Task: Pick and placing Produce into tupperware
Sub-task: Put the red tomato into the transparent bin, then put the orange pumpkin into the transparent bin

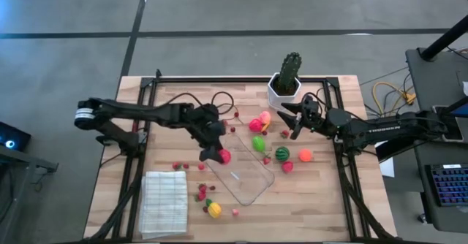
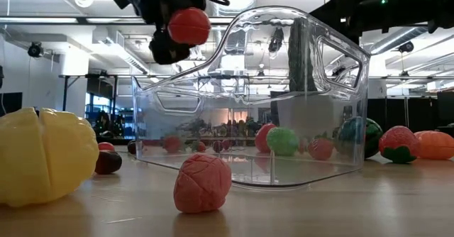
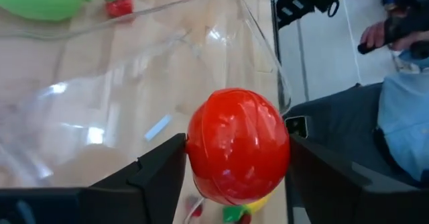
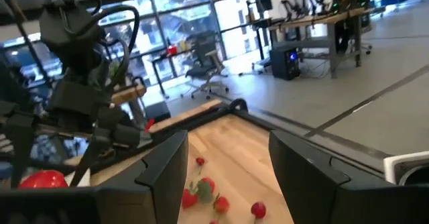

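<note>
The left gripper (image 1: 216, 155) hangs above the left end of the tupperware (image 1: 252, 188), over its rim, with a red ball (image 3: 238, 145) between its 2 fingers (image 3: 157, 174); the left wrist view shows both fingers against the ball's sides, jaws part open to the ball's width. In the low view the red ball sits clear above the container's wall, with no contact between them. The tupperware lies slantwise at the middle of the table (image 1: 322, 207), and no produce can be made out inside it. The right gripper (image 1: 296, 120) waits near the cactus in the white pot (image 1: 287, 83), raised off the table at the far right side; its jaws stand part open with nothing between them, as the right wrist view shows wood with small red berries on it through the gap. Produce lies scattered around the container: a green piece (image 1: 258, 143) just beside its far edge, a pink piece (image 1: 256, 125) and an orange piece (image 1: 265, 117) touching beyond that, a striped melon ball (image 1: 282, 154) and an orange fruit (image 1: 305, 155) to the right. A yellow fruit (image 1: 214, 210) lies at the near side, close to a folded white cloth (image 1: 163, 202). Small red berries (image 1: 202, 167) dot the wood left of the container.
</note>
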### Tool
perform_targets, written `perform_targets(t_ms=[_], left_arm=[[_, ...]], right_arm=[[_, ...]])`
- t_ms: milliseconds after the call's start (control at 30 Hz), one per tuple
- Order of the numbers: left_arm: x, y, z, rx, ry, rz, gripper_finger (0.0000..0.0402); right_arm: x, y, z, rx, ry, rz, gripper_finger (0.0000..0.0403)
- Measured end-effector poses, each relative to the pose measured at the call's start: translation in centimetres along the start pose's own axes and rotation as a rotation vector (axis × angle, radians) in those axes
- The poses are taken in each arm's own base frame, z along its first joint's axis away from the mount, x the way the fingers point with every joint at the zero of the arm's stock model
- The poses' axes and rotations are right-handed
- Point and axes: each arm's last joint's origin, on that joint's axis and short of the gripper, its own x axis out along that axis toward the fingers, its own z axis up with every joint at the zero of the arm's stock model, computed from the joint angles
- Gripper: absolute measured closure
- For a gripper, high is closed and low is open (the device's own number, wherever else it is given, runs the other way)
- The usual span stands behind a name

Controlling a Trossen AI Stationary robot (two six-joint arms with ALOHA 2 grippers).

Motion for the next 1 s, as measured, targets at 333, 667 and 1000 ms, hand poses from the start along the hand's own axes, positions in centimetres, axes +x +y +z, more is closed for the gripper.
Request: perform_targets(t_ms=[333,667,1000], left_arm=[[1.2,0.0,0.6,-0.046,-0.042,-0.018,0.0083],[-1.4,-1.4,1.0,-0.073,-0.133,-0.053,0.0072],[-8.4,-4.6,0.3,0.099,-0.334,-0.09,0.0072]], right_arm=[[0.0,0.0,-0.2,-0.006,0.018,0.0,0.0202],[0.0,0.3,0.4,0.251,-0.017,0.075,0.0202],[0.0,1.1,3.1,0.566,-0.176,0.217,0.0202]])
